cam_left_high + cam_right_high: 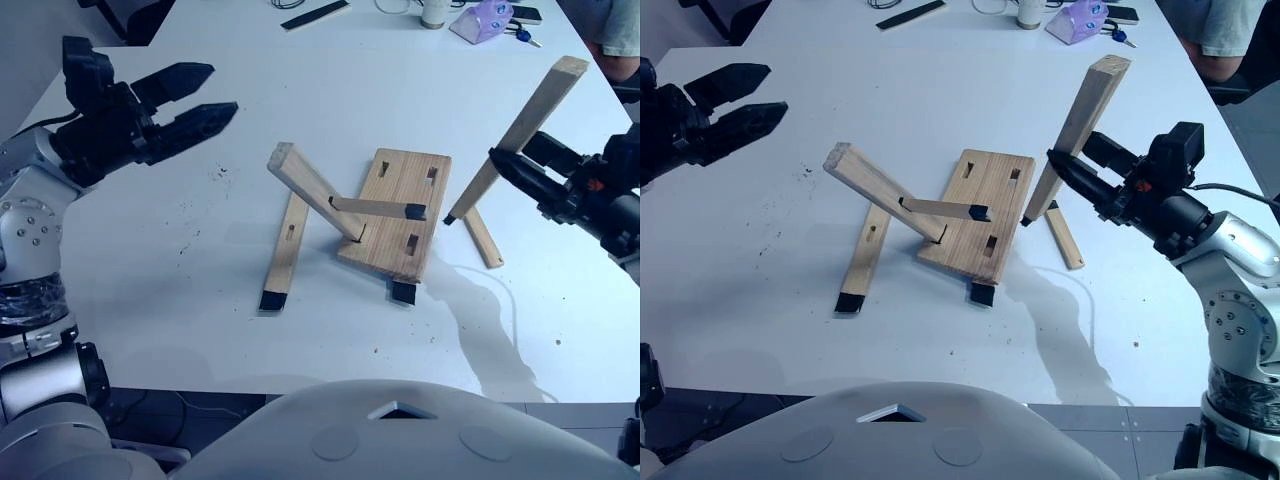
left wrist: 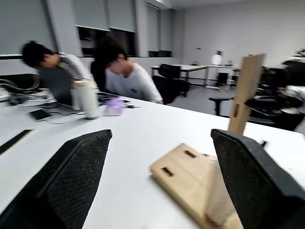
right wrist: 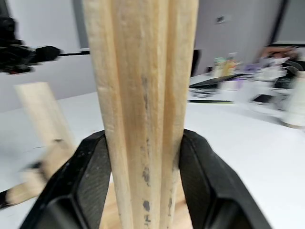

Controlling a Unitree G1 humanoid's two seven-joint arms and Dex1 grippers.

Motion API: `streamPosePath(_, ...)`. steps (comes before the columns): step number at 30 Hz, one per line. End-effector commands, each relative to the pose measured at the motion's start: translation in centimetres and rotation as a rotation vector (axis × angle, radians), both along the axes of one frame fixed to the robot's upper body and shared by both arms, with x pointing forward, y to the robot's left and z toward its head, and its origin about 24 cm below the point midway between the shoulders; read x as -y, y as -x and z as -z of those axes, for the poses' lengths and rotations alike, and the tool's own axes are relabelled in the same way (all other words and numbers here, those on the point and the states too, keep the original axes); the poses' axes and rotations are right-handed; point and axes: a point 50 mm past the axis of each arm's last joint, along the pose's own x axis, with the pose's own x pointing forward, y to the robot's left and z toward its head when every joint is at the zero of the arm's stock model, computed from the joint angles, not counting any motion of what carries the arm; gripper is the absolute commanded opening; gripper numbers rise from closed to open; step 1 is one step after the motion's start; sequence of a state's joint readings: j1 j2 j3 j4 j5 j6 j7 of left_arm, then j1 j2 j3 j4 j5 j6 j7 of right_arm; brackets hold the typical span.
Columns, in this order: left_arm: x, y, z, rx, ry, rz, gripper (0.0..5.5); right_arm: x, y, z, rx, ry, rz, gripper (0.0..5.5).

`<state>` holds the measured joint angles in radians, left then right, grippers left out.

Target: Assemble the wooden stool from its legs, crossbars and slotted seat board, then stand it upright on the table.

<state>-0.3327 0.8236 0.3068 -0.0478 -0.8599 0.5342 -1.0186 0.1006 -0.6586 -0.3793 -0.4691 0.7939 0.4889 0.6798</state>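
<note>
The slotted seat board (image 1: pixel 400 215) lies flat mid-table, one end propped on a leg beneath it. A wooden leg (image 1: pixel 312 192) leans tilted from the board's near left corner, with a short crossbar (image 1: pixel 378 208) sticking out of it over the board. Another leg (image 1: pixel 285 250) lies flat to the left. My right gripper (image 1: pixel 1070 172) is shut on a tilted wooden leg (image 1: pixel 1080 125) held above the table right of the board; the leg (image 3: pixel 143 109) sits between both pads. My left gripper (image 1: pixel 205 100) hovers open and holding nothing at the far left.
A thin crossbar (image 1: pixel 483 236) lies on the table under the held leg. At the far edge stand a cup (image 1: pixel 434 12), a purple object (image 1: pixel 482 20) and a black strip (image 1: pixel 315 14). A shadow spreads near the front right.
</note>
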Motion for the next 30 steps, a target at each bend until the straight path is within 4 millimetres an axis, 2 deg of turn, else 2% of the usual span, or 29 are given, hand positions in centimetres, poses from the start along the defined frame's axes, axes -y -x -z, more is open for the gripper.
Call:
streamPosePath(1,-1.9,-0.9,3.9,-0.060,-0.243,-0.106,3.85,1.7,1.1,4.1,-0.076,0.061,0.123,1.99)
streamPosePath(5,-1.7,-0.8,7.8,-0.088,-0.418,-0.096,3.85,2.0,2.8,6.7,-0.133,0.097,0.137,1.99)
streamPosePath(9,-0.3,-0.2,9.9,-0.061,-0.520,-0.044,3.85,1.6,3.5,7.2,-0.149,0.070,0.134,1.99)
streamPosePath(12,0.4,0.2,10.4,-0.049,-0.516,-0.025,3.85,1.5,3.9,7.0,-0.154,0.042,0.148,1.99)
streamPosePath(16,0.7,0.8,11.0,-0.053,-0.523,-0.025,3.85,1.0,4.2,5.4,-0.112,-0.027,0.175,1.99)
streamPosePath(19,0.9,1.2,11.2,-0.054,-0.526,-0.021,3.85,0.6,5.0,5.2,-0.123,-0.036,0.193,1.99)
streamPosePath(23,1.4,1.5,11.1,-0.041,-0.518,-0.010,3.85,0.6,7.6,6.6,-0.229,-0.018,0.212,1.99)
streamPosePath(30,1.9,2.1,11.1,-0.034,-0.517,-0.011,3.85,2.6,10.1,9.3,-0.394,0.085,0.214,1.99)
